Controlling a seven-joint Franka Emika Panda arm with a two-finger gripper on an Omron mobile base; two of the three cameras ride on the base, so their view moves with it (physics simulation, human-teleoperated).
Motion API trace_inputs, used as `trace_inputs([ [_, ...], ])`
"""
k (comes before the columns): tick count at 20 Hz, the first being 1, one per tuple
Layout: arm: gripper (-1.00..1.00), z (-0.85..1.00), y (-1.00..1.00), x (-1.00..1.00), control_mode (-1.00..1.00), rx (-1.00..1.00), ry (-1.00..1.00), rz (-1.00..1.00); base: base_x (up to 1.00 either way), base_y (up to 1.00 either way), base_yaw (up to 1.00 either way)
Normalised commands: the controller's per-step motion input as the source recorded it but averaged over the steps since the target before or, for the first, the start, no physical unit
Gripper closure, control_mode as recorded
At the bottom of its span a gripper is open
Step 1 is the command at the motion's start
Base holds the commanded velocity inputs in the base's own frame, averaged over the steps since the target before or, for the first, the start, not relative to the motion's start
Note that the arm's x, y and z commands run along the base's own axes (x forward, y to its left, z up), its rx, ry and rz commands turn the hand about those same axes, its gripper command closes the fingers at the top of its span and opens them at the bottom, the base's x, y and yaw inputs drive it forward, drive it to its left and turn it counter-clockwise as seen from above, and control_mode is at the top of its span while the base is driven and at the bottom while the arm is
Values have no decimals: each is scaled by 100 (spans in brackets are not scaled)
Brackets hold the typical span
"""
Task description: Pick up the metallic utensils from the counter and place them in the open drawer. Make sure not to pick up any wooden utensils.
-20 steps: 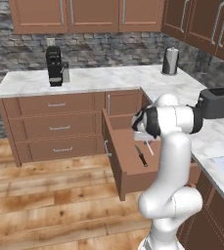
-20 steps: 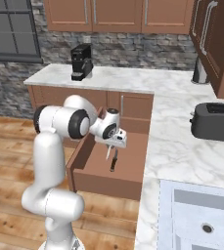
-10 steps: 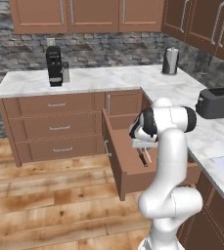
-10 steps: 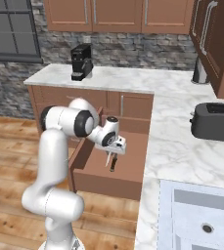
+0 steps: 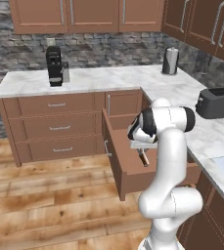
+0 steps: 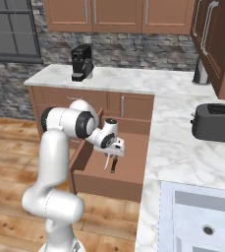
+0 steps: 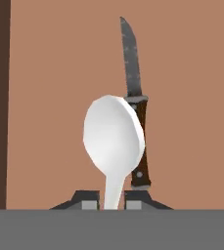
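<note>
While my tool (image 7: 112,204) hangs over the open drawer (image 6: 115,178), its two tips stand close on both sides of the handle of a white spoon (image 7: 113,139); I cannot tell if they grip it. Under the spoon, a knife (image 7: 135,105) with dark handle lies on the drawer floor.
</note>
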Motion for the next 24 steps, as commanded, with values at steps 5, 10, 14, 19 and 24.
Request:
trace_inputs([
  [5,-100,2,0,0,-100,0,0,0,0,0,0],
  [10,-100,17,0,4,-100,-2,0,0,0,0,0],
  [14,-100,90,0,0,-100,1,0,0,0,0,0],
  [19,-100,100,0,-1,-100,2,0,0,0,0,0],
  [24,-100,100,0,-22,-100,1,0,1,0,0,0],
])
